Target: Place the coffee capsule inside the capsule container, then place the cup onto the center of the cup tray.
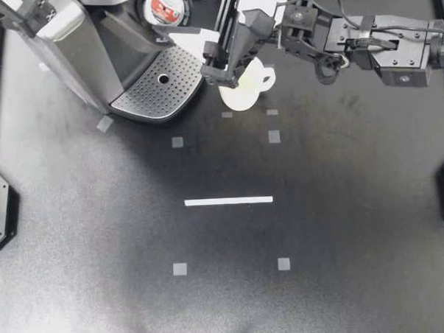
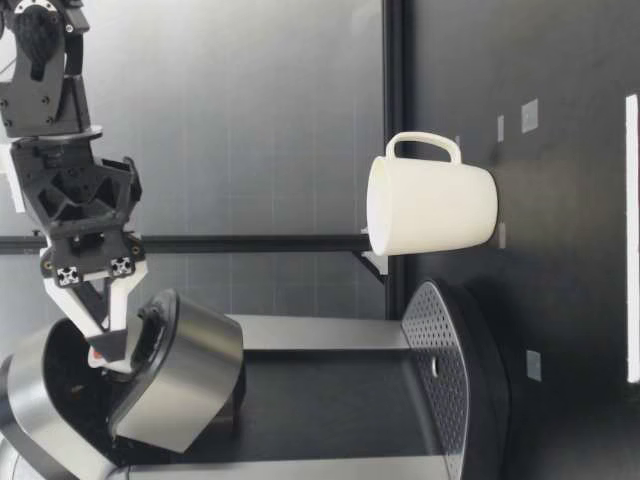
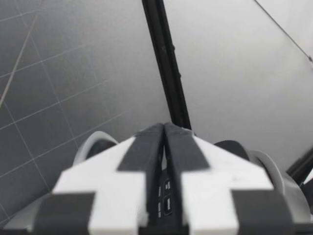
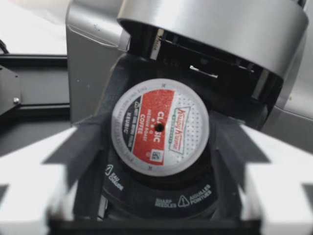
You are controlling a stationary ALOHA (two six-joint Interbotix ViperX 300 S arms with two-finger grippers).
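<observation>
My right pincer (image 1: 177,19) hangs over the open capsule container (image 4: 161,196) of the coffee machine (image 1: 77,55). The coffee capsule (image 4: 159,126) sits in that container, directly ahead of the pincer. Whether the pincer grips the capsule I cannot tell. The white cup (image 1: 242,90) stands upright on the worktop (image 1: 228,299) behind that pincer, under its arm and just beside the cup tray (image 1: 156,84). My left pincer (image 3: 164,128) is closed on nothing.

cup (image 1: 240,99): partly under right arm (image 1: 364,38) | coffee machine (image 1: 69,40): cut by edge | capsule (image 4: 159,126): body hidden
</observation>
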